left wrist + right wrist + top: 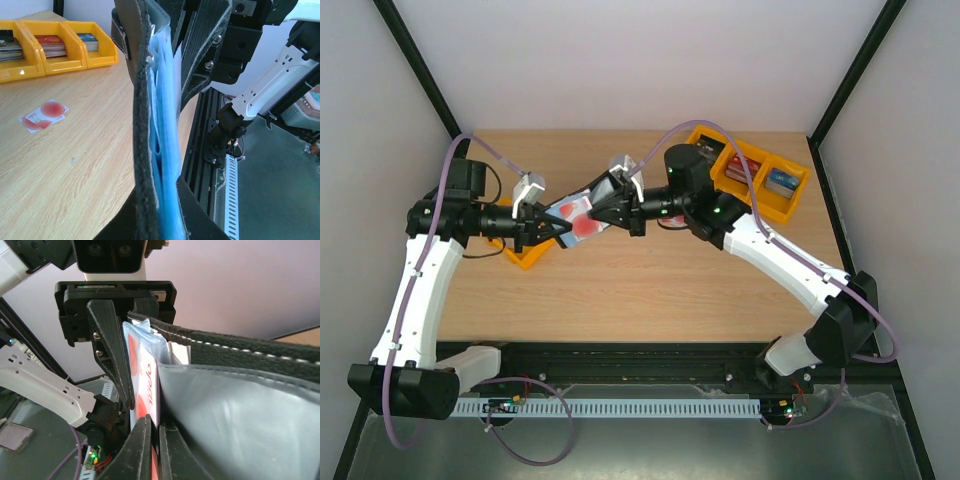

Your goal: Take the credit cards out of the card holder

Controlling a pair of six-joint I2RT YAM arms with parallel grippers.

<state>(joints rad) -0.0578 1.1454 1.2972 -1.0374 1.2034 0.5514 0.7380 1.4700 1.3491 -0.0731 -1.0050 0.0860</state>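
Note:
The black card holder hangs open above the table between my two grippers. My left gripper is shut on its edge; in the left wrist view the fingers pinch the black cover and blue clear pockets. My right gripper is shut on a pale credit card with red marks that stands in a grey-blue pocket; the fingers close at the card's lower end. Another credit card lies flat on the table.
Yellow trays with stacks of dark, red and blue cards stand at the back right and show in the left wrist view. Another yellow tray sits under the left gripper. The black rail runs along the near edge.

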